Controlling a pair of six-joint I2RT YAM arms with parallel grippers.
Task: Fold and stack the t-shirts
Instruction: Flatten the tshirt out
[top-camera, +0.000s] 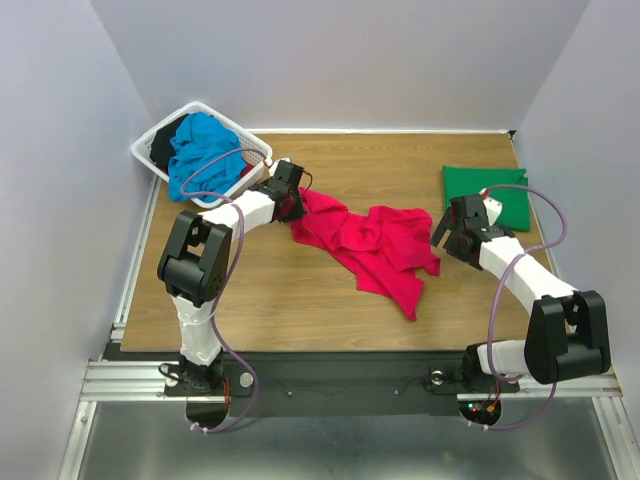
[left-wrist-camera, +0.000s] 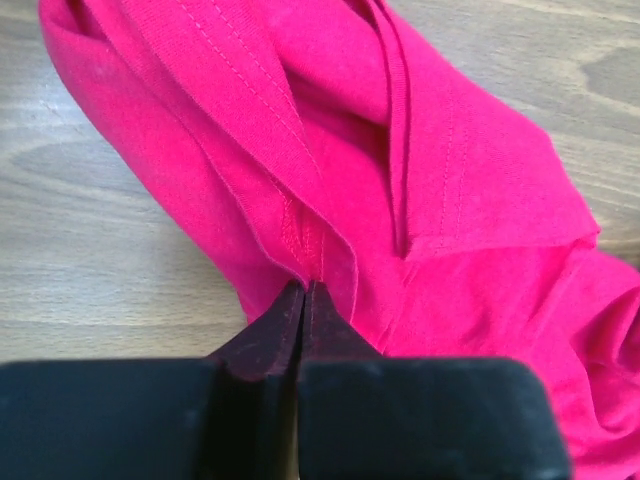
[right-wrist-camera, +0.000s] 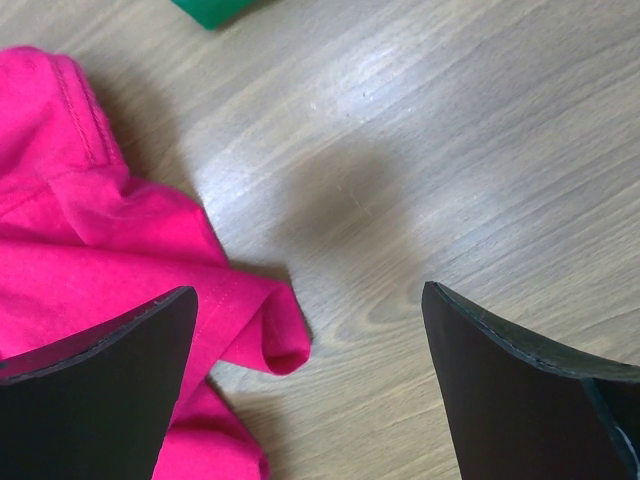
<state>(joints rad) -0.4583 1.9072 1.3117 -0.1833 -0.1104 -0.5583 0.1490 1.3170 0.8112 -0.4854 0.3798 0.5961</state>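
Tees three: crimson (top-camera: 380, 250), green (top-camera: 480, 186), turquoise (top-camera: 205, 145).

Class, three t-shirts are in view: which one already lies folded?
The green t-shirt, a neat flat rectangle at far right. The pink t-shirt lies crumpled in the middle; the blue t-shirt is bunched in the basket.

Fingers (left-wrist-camera: 265, 345) pinch the crimson t-shirt (left-wrist-camera: 450, 200) — wooden table (left-wrist-camera: 90, 250) beneath.

Table centre: crumpled t-shirt (top-camera: 375, 250) lying on the table (top-camera: 280, 310).
Far right: folded t-shirt (top-camera: 480, 185), apart from the crumpled one.
Far-left corner: basket (top-camera: 141, 153), bundled t-shirt (top-camera: 205, 145) inside.
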